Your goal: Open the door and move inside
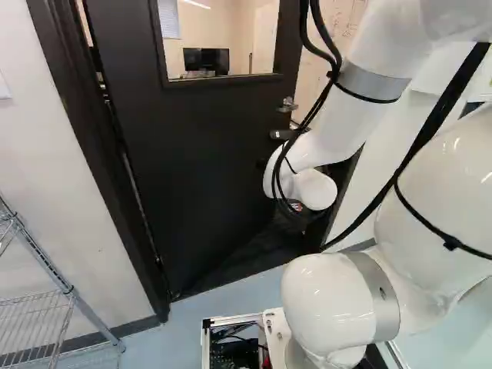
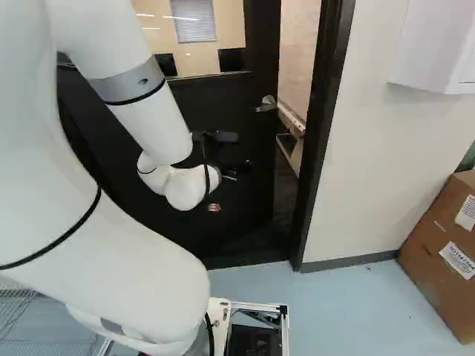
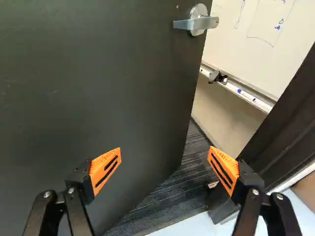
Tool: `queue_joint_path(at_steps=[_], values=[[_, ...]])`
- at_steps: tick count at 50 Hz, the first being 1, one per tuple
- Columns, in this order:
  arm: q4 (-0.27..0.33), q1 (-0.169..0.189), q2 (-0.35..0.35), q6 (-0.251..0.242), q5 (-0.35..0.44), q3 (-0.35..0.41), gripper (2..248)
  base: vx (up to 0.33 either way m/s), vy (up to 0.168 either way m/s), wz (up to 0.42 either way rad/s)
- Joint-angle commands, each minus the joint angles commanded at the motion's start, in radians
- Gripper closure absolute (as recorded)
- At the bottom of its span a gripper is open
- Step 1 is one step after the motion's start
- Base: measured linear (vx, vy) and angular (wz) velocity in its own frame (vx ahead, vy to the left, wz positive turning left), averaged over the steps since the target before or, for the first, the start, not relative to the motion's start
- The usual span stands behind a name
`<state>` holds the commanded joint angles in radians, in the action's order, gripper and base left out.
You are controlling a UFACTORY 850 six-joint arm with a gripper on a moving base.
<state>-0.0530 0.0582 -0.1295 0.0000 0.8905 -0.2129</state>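
One door stands ajar ahead of the gripper, angled away inside its frame. The gripper's fingers are spread wide, pinching nothing. Likely heavy and rigid, the door should still swing under a steady push on its flat face near the free edge; the handle probably needs no grasp. Its long axis runs upright, the free edge pointing inward, beyond the frame.

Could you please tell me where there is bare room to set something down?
Bare floor shows between the cardboard box and the base. A hand could probably pass between the door and its frame. The arm crowds the door's front.
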Motion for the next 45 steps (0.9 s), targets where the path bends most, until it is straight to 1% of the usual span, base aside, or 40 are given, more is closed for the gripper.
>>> queue_joint_path(at_steps=[13, 35, 45], values=[[0.0, 0.0, 0.0, 0.0, 0.0, 0.0, 3, 0.109, 0.084, -0.003], [0.0, 0.0, 0.0, 0.0, 0.0, 0.0, 3, 0.11, 0.114, 0.141], [0.0, 0.0, 0.0, 0.0, 0.0, 0.0, 3, 0.108, 0.081, 0.019]])
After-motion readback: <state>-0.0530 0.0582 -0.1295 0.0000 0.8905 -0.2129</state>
